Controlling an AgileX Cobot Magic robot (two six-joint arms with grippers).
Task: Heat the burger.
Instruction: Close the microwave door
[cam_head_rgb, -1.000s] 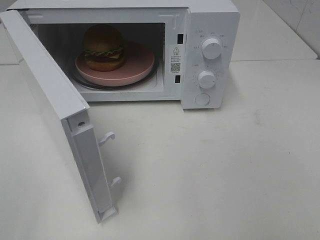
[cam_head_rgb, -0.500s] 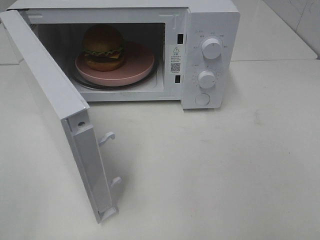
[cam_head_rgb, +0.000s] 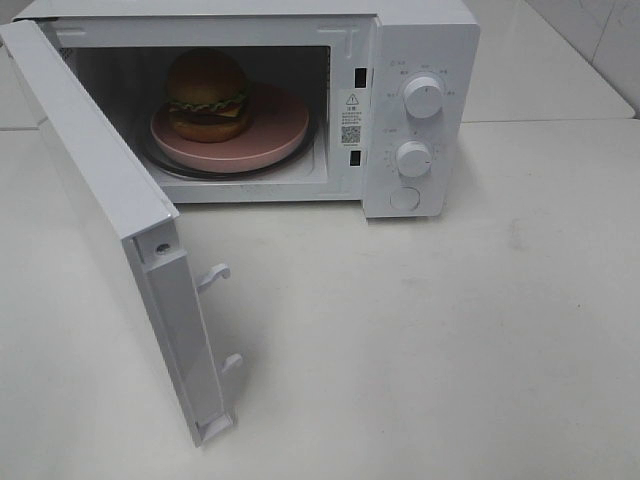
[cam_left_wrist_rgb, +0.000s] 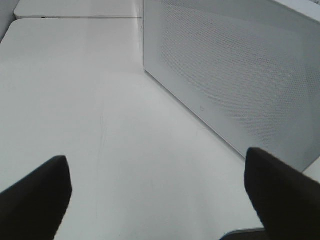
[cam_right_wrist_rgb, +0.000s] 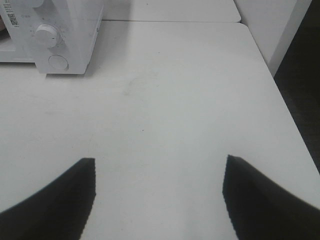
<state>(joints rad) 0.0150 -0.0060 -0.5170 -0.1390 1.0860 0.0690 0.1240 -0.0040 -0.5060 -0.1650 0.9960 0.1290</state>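
**Figure: Burger loaded in the open microwave, both grippers clear of it**

High view. The burger (cam_head_rgb: 207, 95) sits inside the microwave (cam_head_rgb: 420, 40) cavity, at the upper left of the frame. It rests on the left part of a round pink plate (cam_head_rgb: 280, 125), which lies on the glass turntable (cam_head_rgb: 165, 165). The door (cam_head_rgb: 90, 190) stands wide open, swung out toward the lower left, its two latch hooks (cam_head_rgb: 215, 274) exposed. Two dials (cam_head_rgb: 424, 97) and a round button (cam_head_rgb: 404, 198) occupy the control panel at upper centre-right. Neither arm appears in this view.

Handling. The burger looks light and stacked in loose layers: glossy buns, frilly lettuce, patty and cheese. A squeeze would probably shift or crush the layers, and the shiny bun may slip. The plate rim seems the safer hold; otherwise a gentle grasp across the bun sides, low on the stack. As it lies, it likely needs no further handling; the door and the dials appear to be what is left.

Wrist views. The left gripper (cam_left_wrist_rgb: 156, 165) hangs well above the white table (cam_left_wrist_rgb: 75, 100), fingers spread wide with nothing between them, facing the door's perforated outer face (cam_left_wrist_rgb: 235, 75) near by. The right gripper (cam_right_wrist_rgb: 160, 162) is likewise spread wide and empty, set above bare tabletop, well apart from the control panel (cam_right_wrist_rgb: 55, 35).
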